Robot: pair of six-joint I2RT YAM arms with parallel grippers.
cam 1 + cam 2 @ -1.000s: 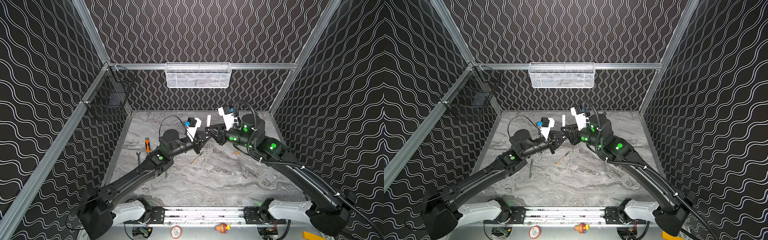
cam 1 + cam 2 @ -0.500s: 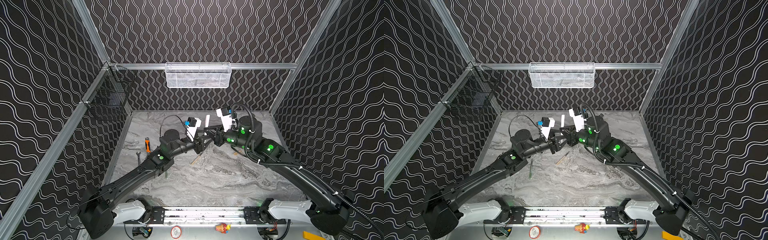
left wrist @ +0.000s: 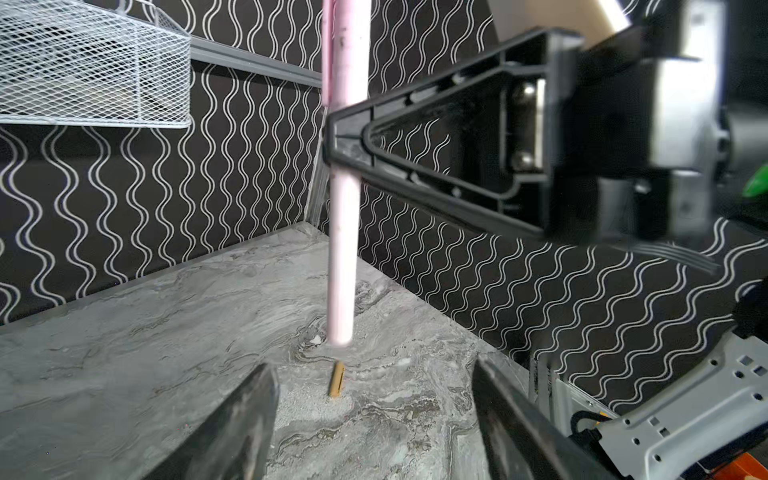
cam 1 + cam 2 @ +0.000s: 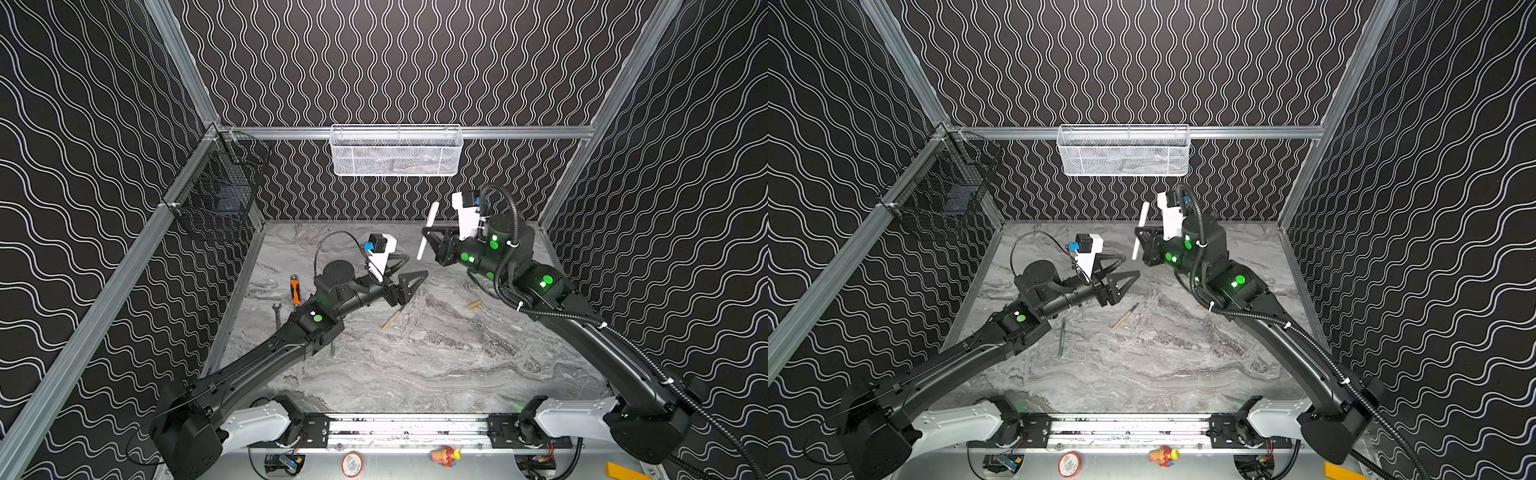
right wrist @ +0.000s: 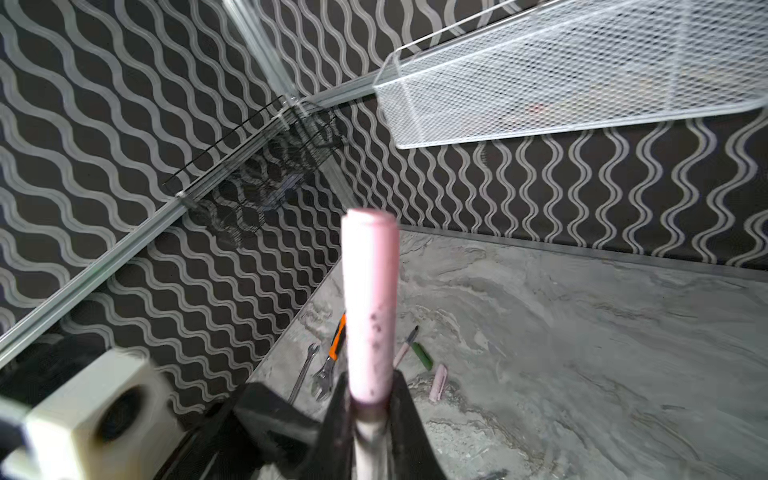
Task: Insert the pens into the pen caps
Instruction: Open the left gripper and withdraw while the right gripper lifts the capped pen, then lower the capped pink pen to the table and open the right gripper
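1. Pale pink pen [image 4: 432, 212]: pinched in the right gripper [image 4: 428, 233], nearly upright, fitted pink cap [image 5: 370, 307] on its upper end.
2. Tan pen [image 4: 391, 320]: uncapped, lying diagonally mid-bench [image 4: 415, 374]; tan cap [image 4: 473, 305] lies well apart.
3. Dark green pen [image 4: 1062, 338]: flat on the bench.
4. Second pink pen [image 5: 405, 347], uncapped, touches the green cap [image 5: 423, 354]; loose pink cap [image 5: 438, 382] lies near.

Grey marbled tabletop [image 4: 436, 365], and there's a scatter on it: orange-handled tool [image 4: 294, 289] and wrench [image 4: 276, 314] lie by the left wall, tan pen [image 4: 391, 320] mid-table, tan cap [image 4: 474, 306] off right, dark green pen [image 4: 1062, 338] nearer the front. Green cap [image 5: 422, 356] and pink cap [image 5: 438, 382] lie close together.
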